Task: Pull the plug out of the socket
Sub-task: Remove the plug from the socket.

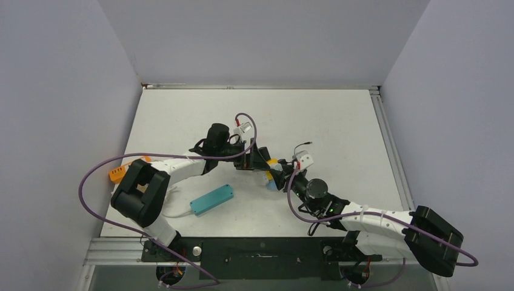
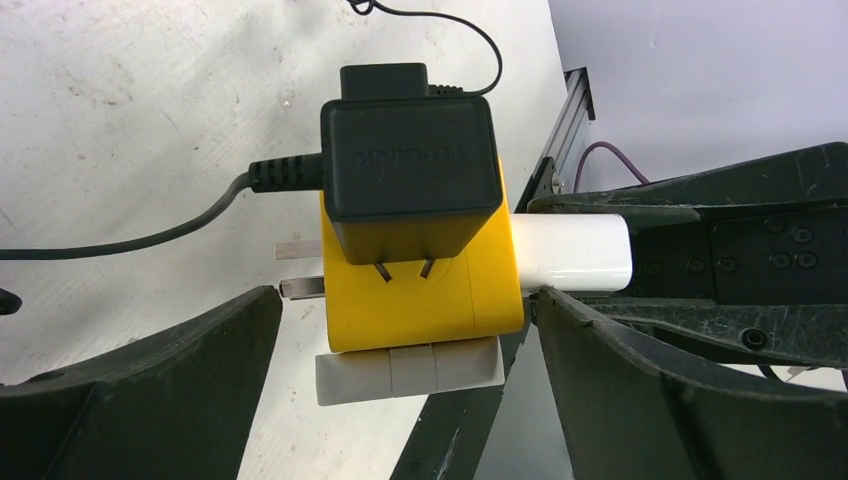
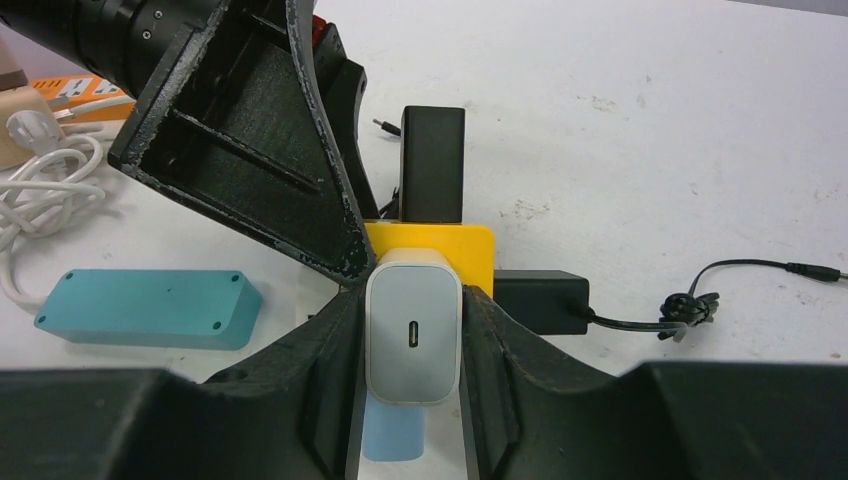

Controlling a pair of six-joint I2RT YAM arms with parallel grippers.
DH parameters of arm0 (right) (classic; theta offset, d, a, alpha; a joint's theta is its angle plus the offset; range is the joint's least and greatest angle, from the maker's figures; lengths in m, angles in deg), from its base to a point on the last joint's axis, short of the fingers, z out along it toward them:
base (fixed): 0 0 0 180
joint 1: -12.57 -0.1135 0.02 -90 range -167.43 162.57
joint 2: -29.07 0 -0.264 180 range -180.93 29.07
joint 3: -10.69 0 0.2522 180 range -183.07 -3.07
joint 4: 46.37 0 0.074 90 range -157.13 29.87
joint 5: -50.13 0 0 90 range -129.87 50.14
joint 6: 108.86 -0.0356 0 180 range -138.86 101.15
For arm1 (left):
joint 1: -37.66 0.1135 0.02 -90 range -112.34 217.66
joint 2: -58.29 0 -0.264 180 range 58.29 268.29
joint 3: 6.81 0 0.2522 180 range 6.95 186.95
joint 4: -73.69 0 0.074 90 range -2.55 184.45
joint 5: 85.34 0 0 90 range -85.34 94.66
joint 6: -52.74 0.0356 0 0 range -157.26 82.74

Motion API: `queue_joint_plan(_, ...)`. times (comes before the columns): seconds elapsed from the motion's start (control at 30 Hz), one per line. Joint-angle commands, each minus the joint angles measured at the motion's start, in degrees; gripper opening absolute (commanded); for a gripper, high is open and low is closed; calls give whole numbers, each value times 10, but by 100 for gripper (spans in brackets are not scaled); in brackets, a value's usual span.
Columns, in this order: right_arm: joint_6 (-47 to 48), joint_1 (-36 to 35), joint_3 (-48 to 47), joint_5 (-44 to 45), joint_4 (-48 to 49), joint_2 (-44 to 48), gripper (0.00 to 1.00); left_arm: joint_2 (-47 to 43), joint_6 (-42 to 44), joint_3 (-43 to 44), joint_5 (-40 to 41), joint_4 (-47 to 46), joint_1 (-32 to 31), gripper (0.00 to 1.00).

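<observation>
Nearest my right wrist camera is the white USB-C charger plug (image 3: 413, 335), clenched between the fingers of my right gripper (image 3: 413, 350), its port facing the lens. It is seated in the yellow plastic cube socket adapter (image 2: 420, 290), which sits mid-table between my two arms, and I cannot tell whether it rests on the white table (image 1: 339, 121) or hangs lifted. My left gripper (image 2: 405, 330) is spread wide around the cube, its dark fingers (image 2: 170, 370) on either side and not touching it in the left wrist view, so it is released for now. To do this well, I judge the left should close on the yellow body to brace it, then my right should draw the white plug straight back along its pins, without twisting. A black power brick with a ribbed cord (image 2: 410, 165) is plugged into another face of the cube with its prongs hidden, and a second black adapter (image 3: 433, 165) stands on the far face; both crowd the bracing grip, and a loose cord could snag. To the left lie a teal rectangular box (image 1: 211, 199), an orange power strip (image 1: 119, 172) and a coiled white cable (image 3: 45, 195), well clear of the pull.
</observation>
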Motion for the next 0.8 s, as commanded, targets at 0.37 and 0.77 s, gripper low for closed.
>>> queue_joint_plan(0.37, -2, -10, -15, 3, 97, 3, 5, 19, -1, 14, -12, -12, -4, 54)
queue_joint_plan(0.77, 5, -9, -50, 3, 60, -49, 66, -27, 91, 38, 77, 93, -4, 7)
